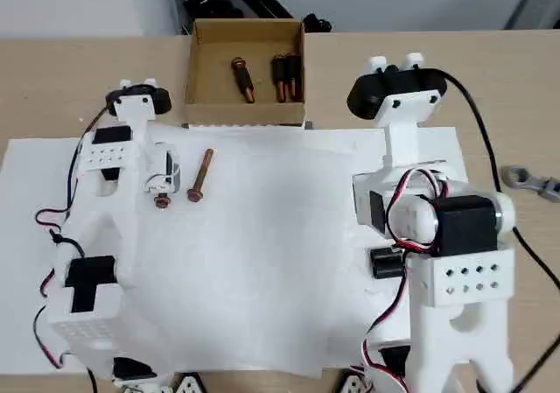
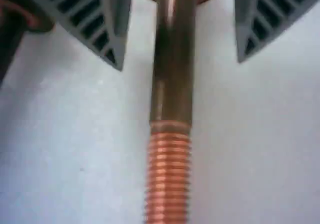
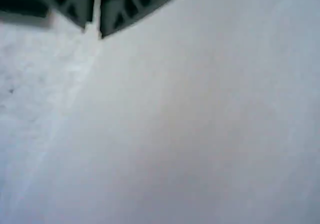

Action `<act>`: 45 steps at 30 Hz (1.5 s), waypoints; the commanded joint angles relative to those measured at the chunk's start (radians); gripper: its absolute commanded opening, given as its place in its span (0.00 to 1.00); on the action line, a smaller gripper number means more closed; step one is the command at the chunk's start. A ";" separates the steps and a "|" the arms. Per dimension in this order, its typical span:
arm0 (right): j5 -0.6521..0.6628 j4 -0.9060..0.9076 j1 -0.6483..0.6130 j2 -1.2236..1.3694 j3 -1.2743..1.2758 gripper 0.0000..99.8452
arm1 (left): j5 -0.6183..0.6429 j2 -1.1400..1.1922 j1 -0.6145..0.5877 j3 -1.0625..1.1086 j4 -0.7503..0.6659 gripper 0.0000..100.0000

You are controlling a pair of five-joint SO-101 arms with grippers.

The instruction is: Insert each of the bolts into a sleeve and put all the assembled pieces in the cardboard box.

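A copper bolt (image 1: 201, 175) lies on the white paper (image 1: 280, 253) in front of the cardboard box (image 1: 246, 113). In the left wrist view the bolt (image 2: 171, 109) lies lengthwise between the grey fingers (image 2: 100, 19) of my left gripper (image 2: 180, 63), which is open and not touching it. Beside the left gripper (image 1: 166, 181) lies a second copper bolt (image 2: 20, 14). The box holds three assembled pieces (image 1: 242, 78). My right gripper (image 3: 97, 29) is shut and empty, low over the paper at the right (image 1: 385, 262).
A metal wrench (image 1: 529, 181) lies on the wooden table at the far right edge. Cables run along both arms. The paper between the arms is bare.
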 commanded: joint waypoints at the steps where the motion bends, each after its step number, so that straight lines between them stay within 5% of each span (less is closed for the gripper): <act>1: 0.003 -0.018 0.010 -0.018 -0.003 0.00 | 0.006 -0.006 0.006 0.004 -0.034 0.14; 9: 0.003 -0.018 0.010 -0.021 -0.003 0.00 | 0.009 0.083 0.005 0.021 -0.068 0.14; 16: 0.003 -0.018 0.010 -0.022 -0.003 0.00 | 0.009 0.117 0.003 -0.024 -0.035 0.00; 20: 0.003 -0.018 0.010 -0.022 -0.003 0.00 | 0.011 0.109 0.002 -0.024 -0.028 0.01; 27: 0.003 -0.016 0.010 -0.022 -0.003 0.00 | -0.054 -0.029 0.005 -0.099 0.155 0.01; 31: 0.003 -0.018 0.010 -0.022 -0.003 0.00 | -0.209 -0.207 0.006 -0.194 0.307 0.01; 36: 0.003 -0.018 0.010 -0.022 -0.003 0.00 | -0.545 -0.347 0.000 -0.383 0.580 0.01; 45: 0.003 -0.018 0.010 -0.021 -0.003 0.00 | -1.218 -0.338 -0.112 -0.291 0.578 0.01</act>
